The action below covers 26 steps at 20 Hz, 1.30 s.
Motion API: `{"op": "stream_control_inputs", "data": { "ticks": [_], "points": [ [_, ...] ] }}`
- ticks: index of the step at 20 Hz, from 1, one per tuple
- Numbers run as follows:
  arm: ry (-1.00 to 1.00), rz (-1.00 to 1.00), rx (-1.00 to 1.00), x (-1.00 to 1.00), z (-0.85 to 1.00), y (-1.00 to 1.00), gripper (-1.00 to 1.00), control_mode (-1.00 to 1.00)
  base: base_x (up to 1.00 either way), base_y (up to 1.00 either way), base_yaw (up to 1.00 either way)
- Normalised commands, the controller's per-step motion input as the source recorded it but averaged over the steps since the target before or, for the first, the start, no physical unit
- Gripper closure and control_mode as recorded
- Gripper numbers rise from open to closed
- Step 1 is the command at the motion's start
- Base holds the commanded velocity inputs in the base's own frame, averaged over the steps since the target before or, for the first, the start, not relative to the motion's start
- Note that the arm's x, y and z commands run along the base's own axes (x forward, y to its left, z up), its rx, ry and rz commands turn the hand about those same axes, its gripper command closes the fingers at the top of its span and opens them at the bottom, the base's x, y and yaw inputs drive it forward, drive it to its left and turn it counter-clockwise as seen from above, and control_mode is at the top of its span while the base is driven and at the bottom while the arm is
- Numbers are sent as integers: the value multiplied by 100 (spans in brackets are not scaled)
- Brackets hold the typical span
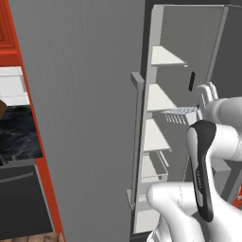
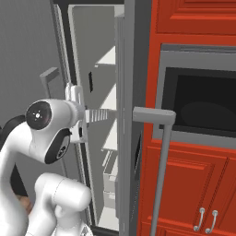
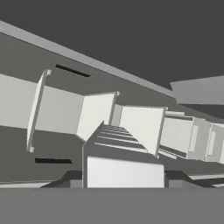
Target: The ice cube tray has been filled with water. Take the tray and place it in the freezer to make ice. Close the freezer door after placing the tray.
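The freezer [image 1: 179,42] stands open, with white shelves [image 1: 160,99] stepping down its back wall. My gripper [image 1: 201,109] is shut on the ice cube tray [image 1: 182,113] and holds it just inside the opening. The tray's far end sits between two middle shelves, above the lower one [image 1: 153,137]. From the right, the gripper [image 2: 83,115] holds the tray [image 2: 99,114] level, pointing inward. In the hand view the tray [image 3: 118,140] runs away from my gripper [image 3: 124,179] toward the shelves. It looks grey, and no water can be made out. The freezer door [image 2: 129,83] is swung open, edge-on, its handle [image 2: 161,152] toward the cabinets.
The plain grey fridge door [image 1: 80,118] is closed to the left of the opening, its bar handle [image 1: 136,142] close beside my arm. Red cabinets [image 2: 193,175] and a dark oven window [image 2: 203,106] lie right of the open door. A bin [image 1: 158,168] sits low in the freezer.
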Motion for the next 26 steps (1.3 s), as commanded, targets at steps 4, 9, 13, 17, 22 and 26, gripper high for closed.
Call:
{"op": "stream_control_inputs", "data": {
  "ticks": [4, 9, 13, 17, 22, 26],
  "points": [
    [0, 4, 0, 16, -6, 0, 100, -100, 0, 0, 0],
    [0, 3, 0, 18, -2, 0, 100, -100, 0, 0, 0],
    [0, 3, 0, 13, -2, 0, 100, -100, 0, 0, 0],
    [-1, 3, 0, 11, -8, 0, 100, -100, 0, 0, 0],
    [-2, 0, 0, 12, -9, 0, 100, -100, 0, 0, 0],
    [0, 0, 0, 18, -6, 0, 100, -100, 0, 0, 0]
  ]
}}
